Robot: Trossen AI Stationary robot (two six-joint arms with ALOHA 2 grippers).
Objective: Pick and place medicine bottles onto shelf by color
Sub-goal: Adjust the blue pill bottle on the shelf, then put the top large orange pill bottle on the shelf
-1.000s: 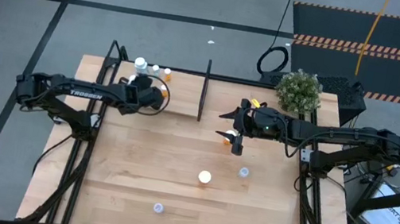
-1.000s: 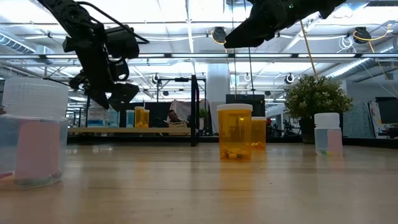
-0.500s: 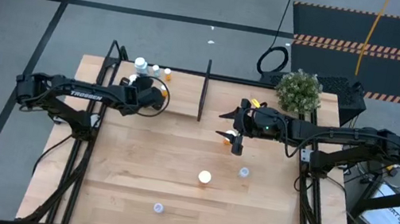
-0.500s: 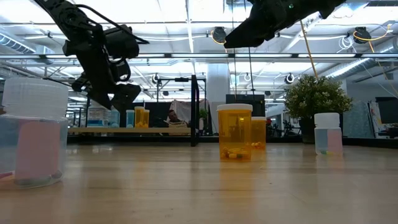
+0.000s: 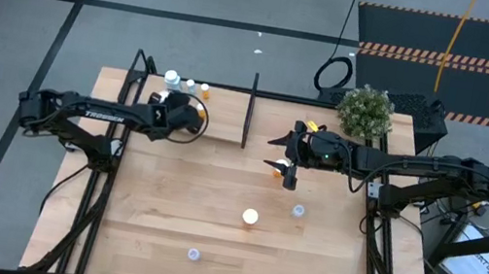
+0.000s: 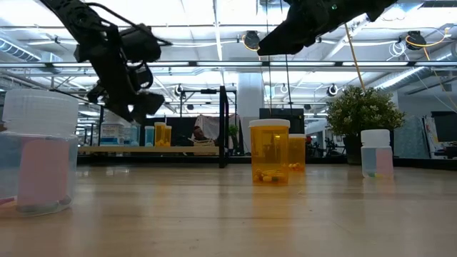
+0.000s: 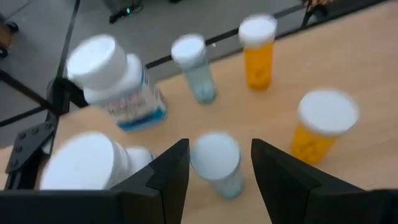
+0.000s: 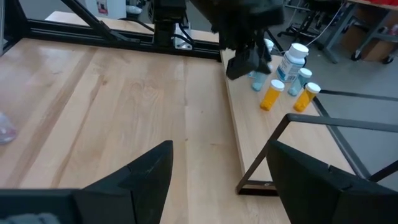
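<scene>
My left gripper hangs open above the left part of the light-wood shelf. Its fingers stand on either side of a pale blue white-capped bottle, with a gap on each side. Around that bottle on the shelf are two orange bottles, another pale blue one and a white bottle standing upright. My right gripper is open and empty, raised over the table beside the black divider. An orange bottle and two pale ones stand on the table.
A potted plant stands at the table's far right corner. An orange bottle is on the shelf's right part and another is just beneath my right gripper. A pale bottle stands near the table's front edge.
My left gripper has shifted slightly above the shelf, staying open. The bottles have not moved.
</scene>
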